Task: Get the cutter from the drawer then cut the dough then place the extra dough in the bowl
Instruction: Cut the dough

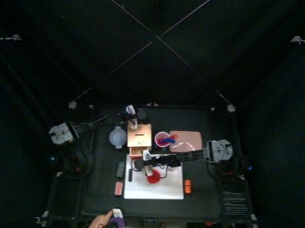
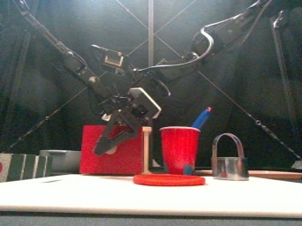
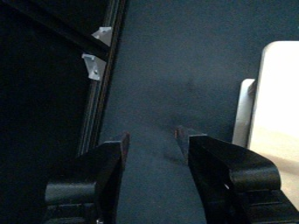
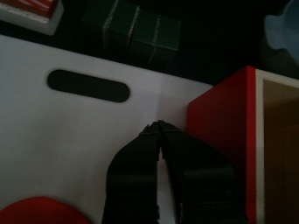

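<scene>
From above, the white board (image 1: 174, 191) lies at the front of the counter (image 1: 89, 191) with the red dough (image 1: 155, 175) on it. Behind it stand the box (image 1: 139, 137), the bowl (image 1: 116, 136) on the box's left and the red cup (image 1: 165, 140) on its right. The right pincer (image 1: 152, 158) hangs over the board's back part; the left arm reaches in behind the box.

From the front, the dough is a flat disc. The cutter (image 2: 229, 159) stands to its right (handle up), apart from it. The cup, holding a blue knife (image 2: 203, 116), is behind the dough.

At the left wrist, the left pincer (image 3: 152, 133) is released, with only bare counter between its jaws.

At the right wrist, the right pincer is clenched on nothing, its tips together over the board just beside the red drawer front (image 4: 222, 122). A dark roll (image 4: 135, 26) lies past the board.
</scene>
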